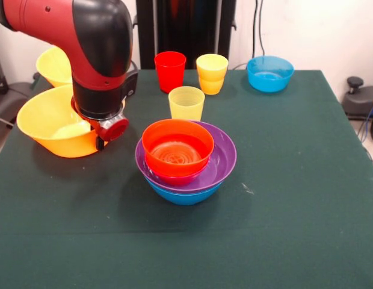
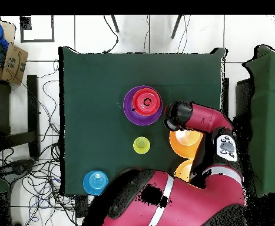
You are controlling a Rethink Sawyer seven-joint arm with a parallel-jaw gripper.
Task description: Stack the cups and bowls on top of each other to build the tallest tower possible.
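Just beside gripper (image 1: 101, 139): yellow bowl (image 1: 45, 120)

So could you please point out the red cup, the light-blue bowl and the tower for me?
red cup (image 1: 169, 72), front view, on its outer wall.
light-blue bowl (image 1: 270, 74), front view, on its inner wall.
tower (image 1: 218, 164), front view, on the purple bowl's bare inner rim.

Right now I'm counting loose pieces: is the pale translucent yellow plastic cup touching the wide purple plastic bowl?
Apart. The overhead view shows bare green cloth between the pale translucent yellow plastic cup and the wide purple plastic bowl; in the front view they only overlap.
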